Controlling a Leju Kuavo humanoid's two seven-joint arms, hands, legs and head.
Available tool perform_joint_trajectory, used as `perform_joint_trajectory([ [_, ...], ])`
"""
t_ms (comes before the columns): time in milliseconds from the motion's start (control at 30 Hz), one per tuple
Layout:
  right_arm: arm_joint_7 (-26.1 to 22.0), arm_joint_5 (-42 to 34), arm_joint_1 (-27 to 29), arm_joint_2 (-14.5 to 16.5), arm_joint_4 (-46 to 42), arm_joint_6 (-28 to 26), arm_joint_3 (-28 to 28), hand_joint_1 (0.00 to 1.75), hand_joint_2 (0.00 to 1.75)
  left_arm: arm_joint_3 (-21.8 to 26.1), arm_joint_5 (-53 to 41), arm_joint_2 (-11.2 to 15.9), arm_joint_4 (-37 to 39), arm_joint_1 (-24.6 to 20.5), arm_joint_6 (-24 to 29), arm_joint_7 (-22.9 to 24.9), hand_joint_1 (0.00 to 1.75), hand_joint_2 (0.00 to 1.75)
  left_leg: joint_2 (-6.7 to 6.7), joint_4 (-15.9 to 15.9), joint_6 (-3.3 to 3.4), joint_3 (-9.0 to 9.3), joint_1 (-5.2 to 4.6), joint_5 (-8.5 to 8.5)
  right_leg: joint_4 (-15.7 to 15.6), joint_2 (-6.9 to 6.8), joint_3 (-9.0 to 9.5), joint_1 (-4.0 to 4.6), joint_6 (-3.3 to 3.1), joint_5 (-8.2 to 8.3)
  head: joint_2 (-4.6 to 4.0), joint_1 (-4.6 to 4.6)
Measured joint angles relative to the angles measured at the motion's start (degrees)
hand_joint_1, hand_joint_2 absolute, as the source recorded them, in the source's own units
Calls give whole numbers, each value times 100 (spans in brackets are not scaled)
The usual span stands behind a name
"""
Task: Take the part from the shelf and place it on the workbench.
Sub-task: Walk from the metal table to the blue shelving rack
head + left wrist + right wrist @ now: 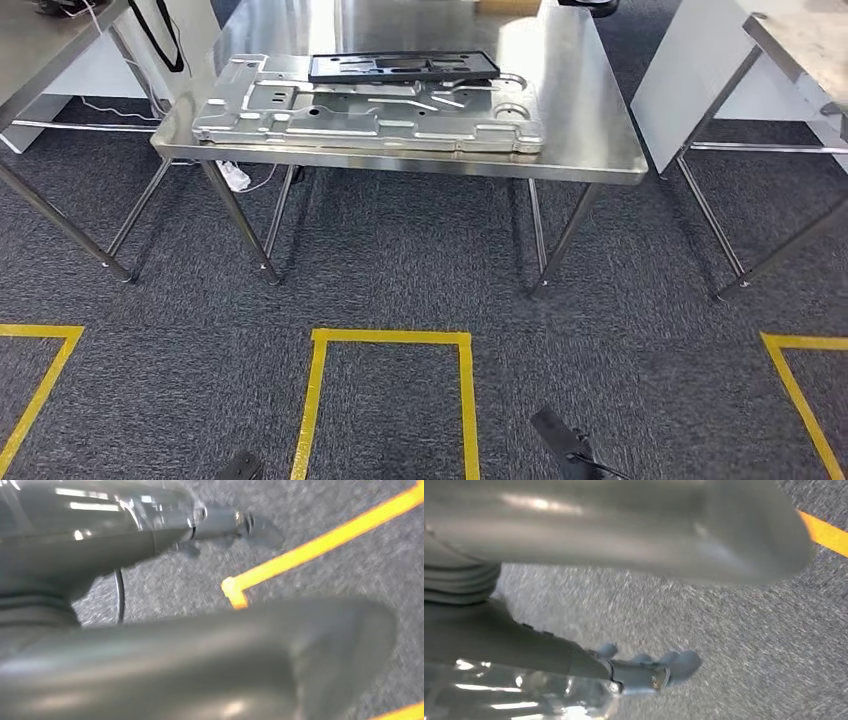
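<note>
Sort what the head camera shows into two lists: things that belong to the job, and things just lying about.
Belongs to the job:
- steel table, likely the workbench
- black part on top of the plate
- stamped metal plate on the table
- left robot hand, right robot hand, both hanging over the carpet

Just lying about:
- yellow floor tape
- white cable under the table
- neighbouring tables

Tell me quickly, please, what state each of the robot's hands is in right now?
Left hand: holds nothing, fingers apart, open.
Right hand: holds nothing, fingers apart, open.
</note>
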Motion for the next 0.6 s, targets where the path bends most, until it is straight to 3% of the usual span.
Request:
perform_joint_trajectory([
  [33,-112,-74,57,-15,16,-21,-110,0,0,5,-15,7,3,7,0,5,0,0,0,361,-6,-32,0,-260,14,-2,-77,1,-12,59,0,-38],
  [67,-219,-134,101,-23,33,-51,-216,0,0,9,-45,10,7,12,-1,15,0,0,-1,678,-15,-27,2,-393,32,-4,-159,0,-16,116,0,-71],
  [100,-304,-170,131,-20,46,-82,-308,0,0,10,-85,13,12,16,-1,27,0,0,-1,866,-26,36,7,-393,54,-6,-245,-5,-12,172,0,-95],
  [133,-371,-175,147,-11,56,-110,-384,0,0,10,-130,16,16,20,-1,43,0,0,1,856,-40,182,19,-280,85,-8,-338,-17,2,224,0,-114],
  [200,-466,-98,158,12,68,-142,-464,0,0,7,-189,21,20,2,0,65,0,0,2,265,-86,722,66,-51,189,-8,-521,-43,58,302,0,-148],
  [267,-524,60,147,28,78,-149,-491,0,0,-2,-210,23,20,-61,4,73,0,0,-13,-475,-107,1218,89,-101,329,-9,-672,-39,116,367,0,-183],
  [333,-534,261,112,54,84,-138,-482,0,0,-10,-209,27,19,-120,16,64,0,0,-28,-717,-71,1322,74,-184,396,-8,-753,-23,146,466,0,-182],
  [400,-519,461,66,94,85,-94,-433,0,0,-10,-180,36,19,-162,21,39,0,0,-5,-685,16,1218,79,-98,421,10,-804,-16,185,483,0,-162],
  [433,-513,532,42,115,86,-63,-396,0,0,-10,-160,48,16,-190,16,25,0,0,10,-681,74,1150,81,-38,518,19,-850,-20,208,343,0,-148],
  [533,-599,593,-88,203,86,76,-330,0,0,-7,-137,122,-7,-254,27,20,0,0,54,-677,173,898,75,161,1387,26,-1059,-53,246,-479,0,-52],
  [567,-656,576,-141,245,86,140,-328,0,0,-5,-138,156,-14,-259,45,43,0,0,71,-674,175,813,71,223,1714,26,-1093,-65,250,-642,0,-25],
  [600,-712,554,-184,287,86,210,-328,0,0,-4,-132,191,-17,-258,68,73,0,0,85,-671,172,729,69,285,1922,26,-1065,-75,252,-678,0,-7],
])
